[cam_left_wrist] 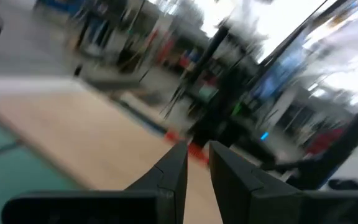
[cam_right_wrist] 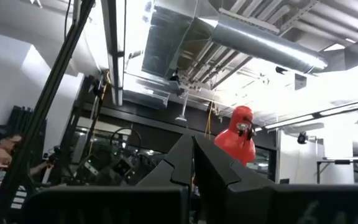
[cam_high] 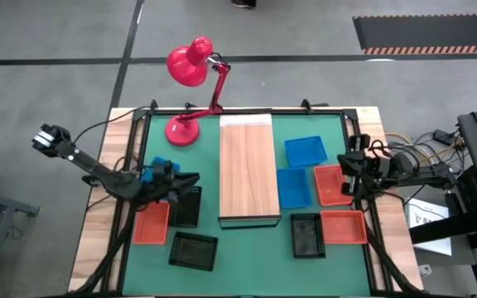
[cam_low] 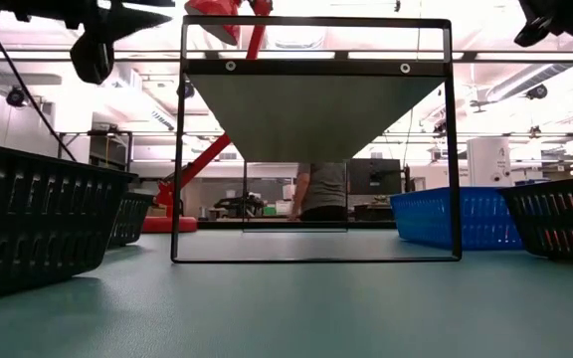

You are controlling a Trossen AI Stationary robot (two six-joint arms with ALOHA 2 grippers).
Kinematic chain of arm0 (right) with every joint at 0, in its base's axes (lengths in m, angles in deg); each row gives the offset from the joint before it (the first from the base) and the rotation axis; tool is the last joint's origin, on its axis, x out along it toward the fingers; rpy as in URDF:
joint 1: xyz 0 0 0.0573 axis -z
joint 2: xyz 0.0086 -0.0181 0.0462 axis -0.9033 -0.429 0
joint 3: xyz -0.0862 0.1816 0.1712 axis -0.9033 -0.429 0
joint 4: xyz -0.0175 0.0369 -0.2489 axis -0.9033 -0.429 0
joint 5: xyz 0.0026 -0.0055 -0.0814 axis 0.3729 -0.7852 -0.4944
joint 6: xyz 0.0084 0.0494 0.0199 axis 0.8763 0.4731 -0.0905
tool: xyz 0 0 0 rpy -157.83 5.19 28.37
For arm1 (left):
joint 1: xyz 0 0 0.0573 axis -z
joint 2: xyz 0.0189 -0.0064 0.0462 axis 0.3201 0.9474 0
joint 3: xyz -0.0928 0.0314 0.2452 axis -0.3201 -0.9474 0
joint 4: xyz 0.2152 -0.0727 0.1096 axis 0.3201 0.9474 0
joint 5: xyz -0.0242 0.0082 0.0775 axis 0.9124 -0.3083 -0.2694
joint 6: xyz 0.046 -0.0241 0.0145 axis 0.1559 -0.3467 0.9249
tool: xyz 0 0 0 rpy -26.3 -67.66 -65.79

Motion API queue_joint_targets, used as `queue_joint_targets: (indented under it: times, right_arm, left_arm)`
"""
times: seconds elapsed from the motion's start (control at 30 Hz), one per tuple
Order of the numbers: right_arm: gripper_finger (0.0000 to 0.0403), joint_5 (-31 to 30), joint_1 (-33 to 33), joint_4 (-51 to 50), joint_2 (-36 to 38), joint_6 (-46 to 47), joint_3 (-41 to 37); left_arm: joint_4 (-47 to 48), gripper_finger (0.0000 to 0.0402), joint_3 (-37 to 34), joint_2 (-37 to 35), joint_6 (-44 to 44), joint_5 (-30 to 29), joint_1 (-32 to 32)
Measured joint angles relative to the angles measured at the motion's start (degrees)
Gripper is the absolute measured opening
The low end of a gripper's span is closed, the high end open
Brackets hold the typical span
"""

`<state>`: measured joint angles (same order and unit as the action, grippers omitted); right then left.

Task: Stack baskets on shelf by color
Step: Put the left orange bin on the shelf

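On the shelf [cam_high: 249,170] we see nothing stacked; all baskets [cam_high: 305,151] lie on the mat [cam_high: 247,248]. Our left gripper [cam_high: 190,180] and right gripper [cam_high: 348,164] hang nearly closed, holding nothing.

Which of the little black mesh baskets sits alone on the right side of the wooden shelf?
The black mesh basket beside a red-orange one; the other two black baskets lie left of the light-wood shelf.

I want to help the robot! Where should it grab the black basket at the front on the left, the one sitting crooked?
Best guess: one long mesh wall of the black basket, pinched from straight above, one finger inside and one outside. It lies flat and open side up, so the rim is reachable. The left gripper is nearer; its wrist should turn to match the basket's tilt.
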<state>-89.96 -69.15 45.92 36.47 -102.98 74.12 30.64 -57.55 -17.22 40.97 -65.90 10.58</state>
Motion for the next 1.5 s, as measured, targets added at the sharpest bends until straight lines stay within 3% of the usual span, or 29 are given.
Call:
queue_joint_targets:
  times: [0.3, 0.47, 0.57, 0.63, 1.0, 1.2, 1.5]
  right_arm:
    - [0.0009, 0.1, 0.0, -0.1, 0.0, 2.1, 0.0]
    - [0.0009, -0.1, 0.0, 0.0, 0.0, -1.6, 0.0]
    - [0.0009, -0.1, 0.0, 0.4, 0.0, -3.1, 0.0]
    - [0.0009, -0.1, 0.0, 0.4, 0.0, -3.3, 0.0]
    - [0.0009, -0.1, 0.0, 0.3, -0.1, -2.5, 0.0]
    - [0.0009, -0.1, 0.0, 0.0, -0.3, -2.5, 0.0]
    - [0.0009, -0.2, 0.0, -0.1, -0.3, -2.3, 0.0]
  left_arm:
    - [64.1, 0.0051, 17.5, 1.3, -42.0, 2.4, 0.0]
    - [93.7, 0.0051, 23.6, 4.9, -66.3, 15.7, -0.3]
    - [105.4, 0.0051, 24.5, 7.7, -75.3, 24.6, -1.2]
    - [107.7, 0.0051, 24.6, 8.8, -77.2, 26.7, -1.6]
    - [105.9, 0.0052, 24.1, 9.8, -76.3, 26.1, -6.2]
    - [102.1, 0.0074, 23.7, 11.0, -66.7, 24.5, -12.6]
    - [97.9, 0.0148, 23.7, 14.4, -50.9, 26.5, -21.6]
